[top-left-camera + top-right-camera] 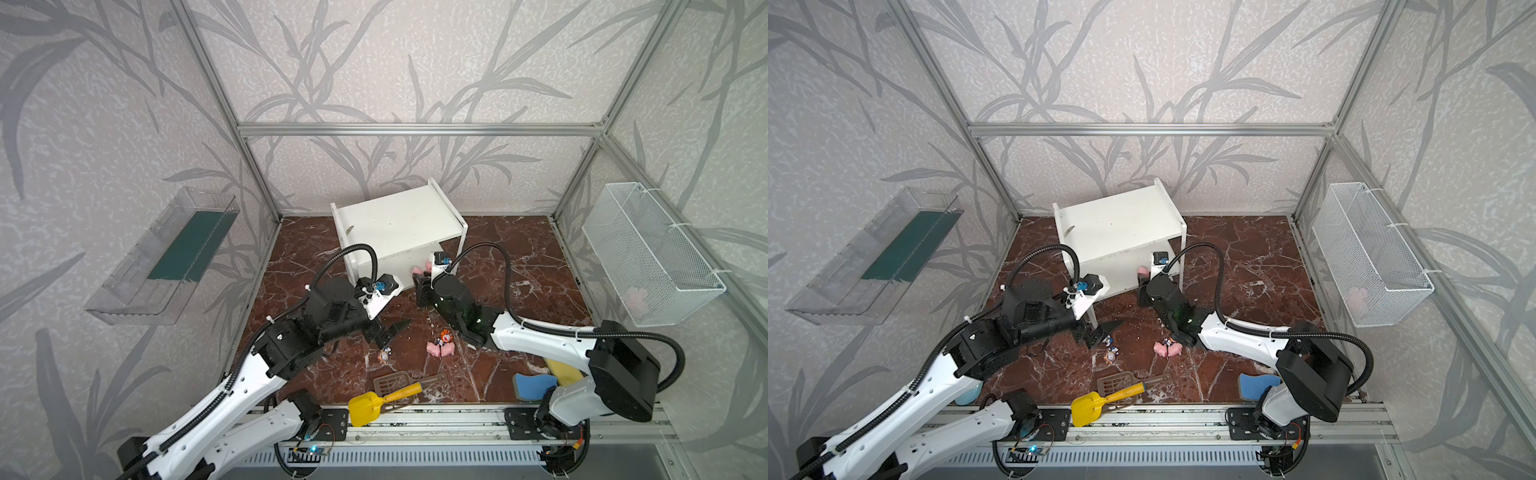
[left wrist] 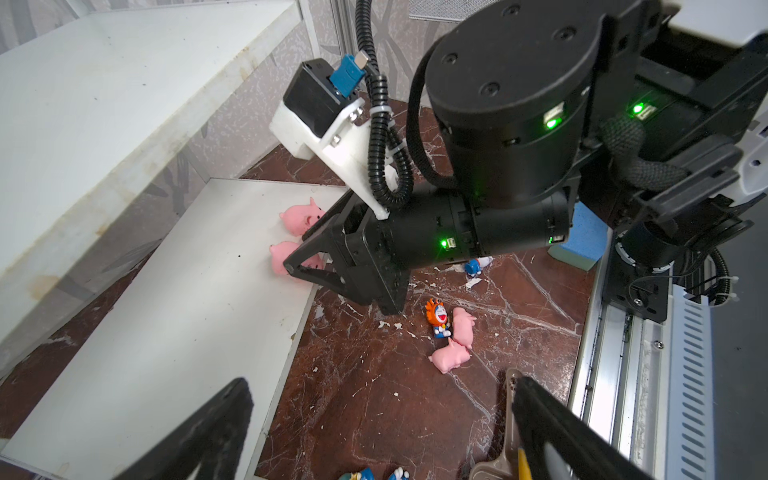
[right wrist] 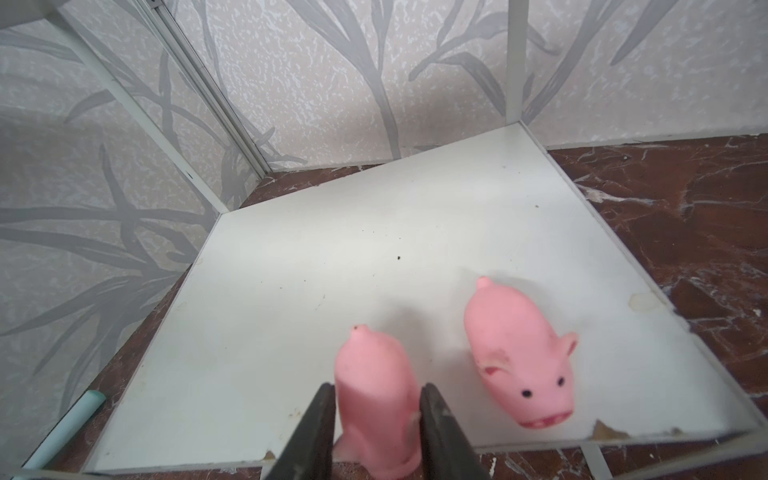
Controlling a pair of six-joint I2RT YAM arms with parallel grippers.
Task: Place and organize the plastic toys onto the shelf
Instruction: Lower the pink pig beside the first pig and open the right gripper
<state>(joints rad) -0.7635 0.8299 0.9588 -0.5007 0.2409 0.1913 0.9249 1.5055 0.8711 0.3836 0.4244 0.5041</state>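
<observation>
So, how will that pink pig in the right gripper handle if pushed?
Probably soft and light: the pink pig looks narrower than its neighbour where the right gripper pinches it. Smooth and rounded, it may slip or tip on the shelf.

shelf [image 1: 399, 216] is standing at table's [image 1: 519, 257] back | one pig [image 3: 376, 390] is sitting beside another pig [image 3: 519, 357] on its lower board [image 3: 332, 257] | pig pair [image 1: 445, 352] is lying on table before shelf

lwr board [image 3: 374, 232]: rear free | front blkd: loose pig [image 3: 519, 353], held pig [image 3: 374, 382]
</observation>
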